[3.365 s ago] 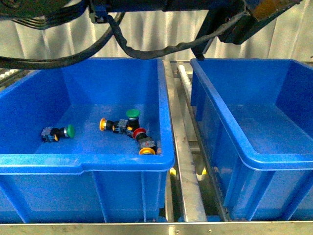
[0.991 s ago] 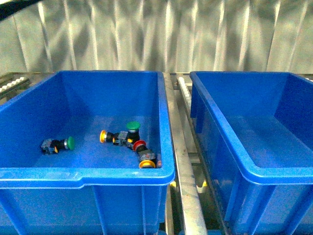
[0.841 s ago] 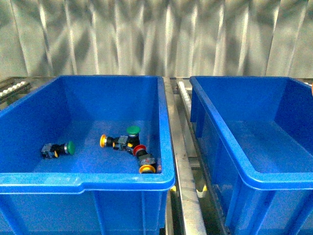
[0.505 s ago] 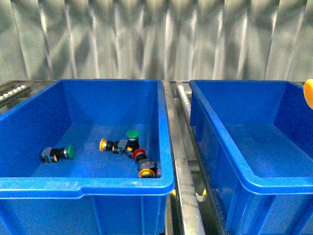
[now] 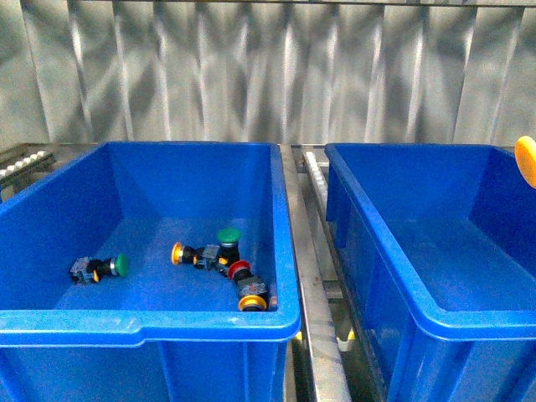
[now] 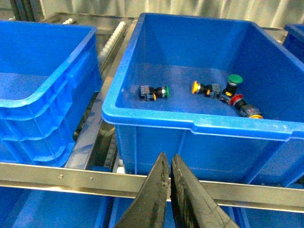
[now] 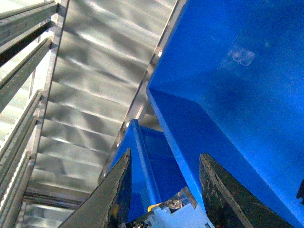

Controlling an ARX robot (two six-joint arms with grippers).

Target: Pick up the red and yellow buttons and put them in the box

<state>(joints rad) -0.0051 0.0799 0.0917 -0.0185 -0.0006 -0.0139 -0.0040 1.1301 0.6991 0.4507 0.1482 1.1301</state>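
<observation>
In the left blue bin (image 5: 151,322), two yellow buttons (image 5: 177,252) (image 5: 249,303) and a red button (image 5: 239,269) lie close together beside a green one. They also show in the left wrist view: the yellow buttons (image 6: 195,87) (image 6: 255,116) and the red button (image 6: 236,98). My left gripper (image 6: 169,159) is shut and empty, low in front of that bin. My right gripper (image 7: 165,156) is shut on a yellow button (image 7: 164,211), whose grey body sits between the fingers. Its yellow cap (image 5: 526,159) shows at the right edge, above the right blue box (image 5: 435,301).
Two green-capped buttons (image 5: 117,265) (image 5: 228,235) lie in the left bin. A metal roller rail (image 5: 306,251) runs between the bins. A corrugated metal wall (image 5: 268,75) stands behind. Another blue bin (image 6: 42,90) shows in the left wrist view.
The view has tilted, so both bins sit lower in frame. The arms that crossed the top have left the view. The held yellow cap has come in at the right edge.
</observation>
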